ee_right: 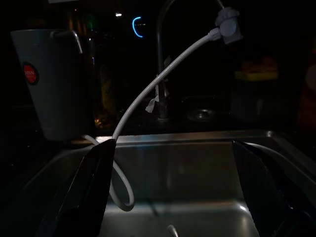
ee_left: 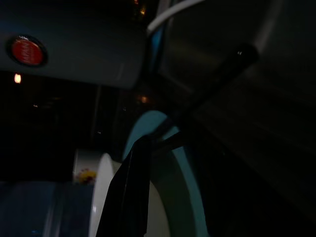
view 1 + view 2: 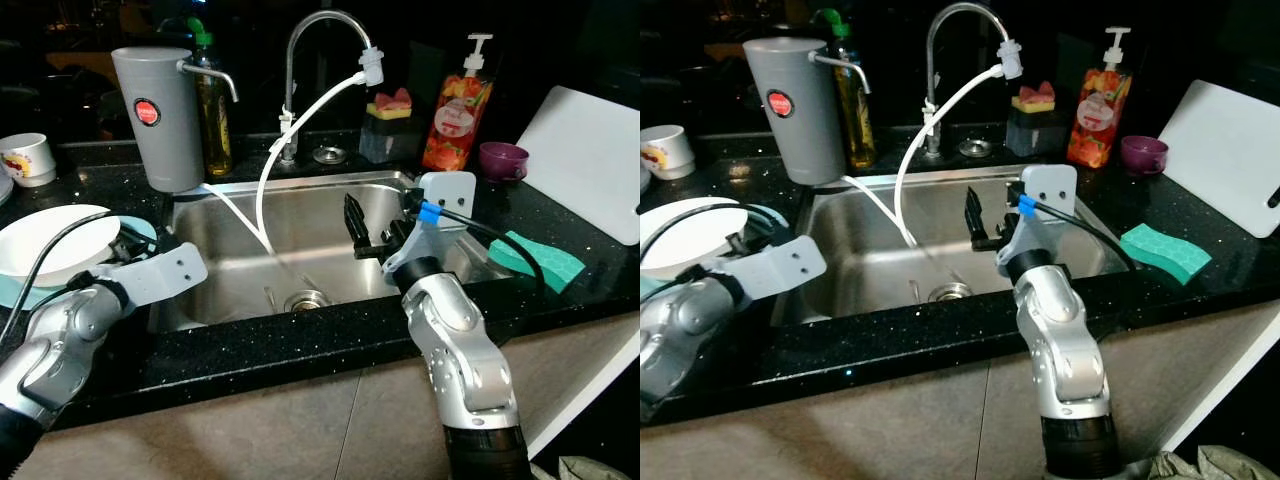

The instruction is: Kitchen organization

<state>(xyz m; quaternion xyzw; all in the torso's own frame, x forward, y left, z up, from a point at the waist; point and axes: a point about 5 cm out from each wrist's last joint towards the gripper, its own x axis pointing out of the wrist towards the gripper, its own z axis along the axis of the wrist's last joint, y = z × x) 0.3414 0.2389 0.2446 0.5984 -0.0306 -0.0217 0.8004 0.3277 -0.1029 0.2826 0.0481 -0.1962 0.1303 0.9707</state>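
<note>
A white plate (image 3: 50,240) rests on a teal plate (image 3: 143,230) on the black counter left of the steel sink (image 3: 230,260). My left gripper (image 3: 135,248) is at the teal plate's right rim (image 2: 185,182), by the sink's edge. My right gripper (image 3: 352,215) is held open above the sink's right half, holding nothing. Its two fingers (image 1: 94,182) frame the basin and the white hose (image 1: 148,94) that runs from the tap (image 3: 320,30) into the sink.
A grey water jug (image 3: 155,115), an oil bottle (image 3: 213,110) and a mug (image 3: 25,158) stand at the back left. A sponge holder (image 3: 388,125), soap bottle (image 3: 458,105), purple bowl (image 3: 502,158), green sponge (image 3: 538,258) and white cutting board (image 3: 590,160) lie right of the sink.
</note>
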